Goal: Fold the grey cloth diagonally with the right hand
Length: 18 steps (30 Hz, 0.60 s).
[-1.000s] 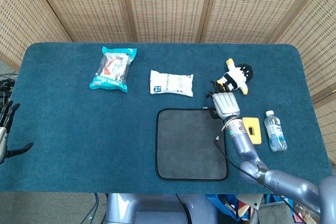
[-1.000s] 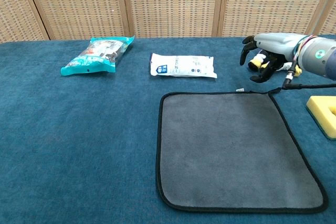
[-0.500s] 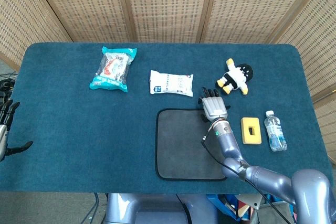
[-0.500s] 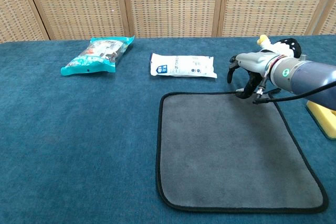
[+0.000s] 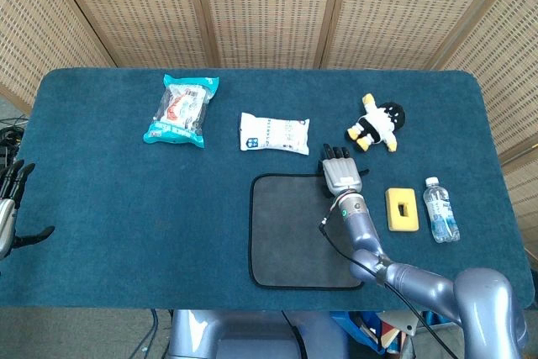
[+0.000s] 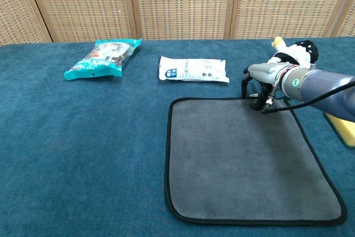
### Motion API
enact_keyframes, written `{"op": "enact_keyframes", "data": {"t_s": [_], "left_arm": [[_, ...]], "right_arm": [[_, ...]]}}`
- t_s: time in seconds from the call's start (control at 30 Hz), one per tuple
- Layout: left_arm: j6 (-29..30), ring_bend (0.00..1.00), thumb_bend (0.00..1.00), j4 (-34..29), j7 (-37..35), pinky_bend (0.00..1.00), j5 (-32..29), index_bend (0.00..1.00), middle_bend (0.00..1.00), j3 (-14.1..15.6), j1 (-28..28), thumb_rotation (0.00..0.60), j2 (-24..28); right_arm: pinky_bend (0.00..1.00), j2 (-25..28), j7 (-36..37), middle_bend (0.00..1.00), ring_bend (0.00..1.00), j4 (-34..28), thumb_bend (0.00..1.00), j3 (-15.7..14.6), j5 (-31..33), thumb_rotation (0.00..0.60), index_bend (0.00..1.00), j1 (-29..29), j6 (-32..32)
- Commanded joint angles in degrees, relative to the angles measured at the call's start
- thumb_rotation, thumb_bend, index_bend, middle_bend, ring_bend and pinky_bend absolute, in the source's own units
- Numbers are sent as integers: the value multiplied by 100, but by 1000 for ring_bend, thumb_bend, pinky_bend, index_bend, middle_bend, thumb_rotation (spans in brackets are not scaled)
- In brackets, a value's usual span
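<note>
At the cloth's far edge: right hand [image 6: 262, 79], fingers curled down onto the border, grip unconfirmed.
Grey cloth [image 5: 303, 231] lies flat on the blue table [image 5: 109, 199]. Only the head view shows the left hand [image 5: 10, 199], released, and one bottle.

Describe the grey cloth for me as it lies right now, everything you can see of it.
The grey cloth is a roughly square, soft-looking mat with rounded corners and a thin black edge. It lies flat and unfolded on the blue table, near its front edge, right of centre. The right hand is at its far edge near the far right corner, fingers pointing down to the border; whether they grip it I cannot tell. Nothing else touches the cloth.
</note>
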Motion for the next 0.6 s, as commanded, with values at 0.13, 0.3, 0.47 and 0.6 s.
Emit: {"op": "enact_keyframes", "data": {"t_s": [0.13,0.3,0.47,0.6], "left_arm": [[-16,0,146,3,3,0,-27,0,0,0,-8,600,-2],[-25,0,146,3,22,0,-29,0,0,6,-18,600,-8],[-22,0,146,3,17,0,-39,0,0,5,-20,600,-9],[-17,0,146,-2,18,0,-32,0,0,12,-21,600,-5]], "right_arm": [[0,-20,-93,0,0,40,493,-38,175,600,391,54,-49],[0,-8,-147,0,0,8,506,-71,275,600,422,96,-66],[0,-8,-169,0,0,-11,508,-104,338,600,469,121,-61],[0,-3,-142,0,0,-30,510,-120,317,600,494,129,-24]]}}
